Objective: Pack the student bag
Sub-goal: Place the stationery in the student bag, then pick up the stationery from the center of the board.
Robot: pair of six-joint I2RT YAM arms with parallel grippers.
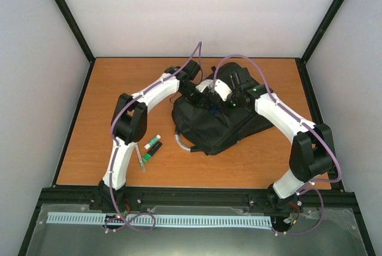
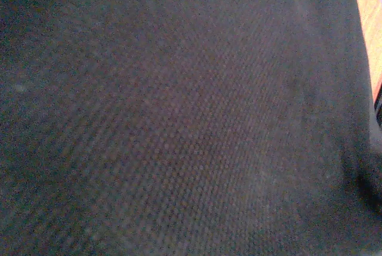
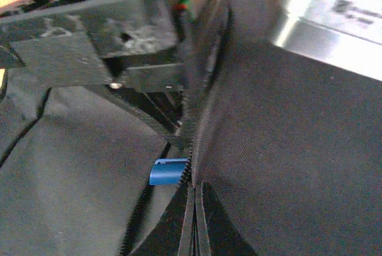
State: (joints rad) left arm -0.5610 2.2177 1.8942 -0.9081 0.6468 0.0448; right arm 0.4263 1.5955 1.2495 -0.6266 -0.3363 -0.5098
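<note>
Task looks only partly done, judging by the layout. Large black soft fabric backpack [image 1: 224, 128] lies on the orange wooden table [image 1: 119, 77], centre to right of centre and nearer the far edge. Its grey loop handle [image 1: 182, 142] points toward the near edge.

Outside the bag: 1 short green-and-white stick, 1 short black-and-green stick and 1 thin pale pen [image 1: 141, 162]. They lie beside the left arm, toward the near-left corner, apart from the bag. So at least 3 items look left to pack. What is already inside cannot be seen.

Right wrist view shows the black zip [image 3: 194, 130] parted at its lower end. A small blue plastic piece [image 3: 169, 171] sits at the zip edge; zip pull or packed item, cannot tell.

Left pincer [image 1: 196, 91] and right pincer [image 1: 230, 98] are both over the far part of the bag, close together. Left wrist view is filled with black fabric and the fingers are hidden, so it is right against the bag, and it is shut. Right pincer is also shut.
</note>
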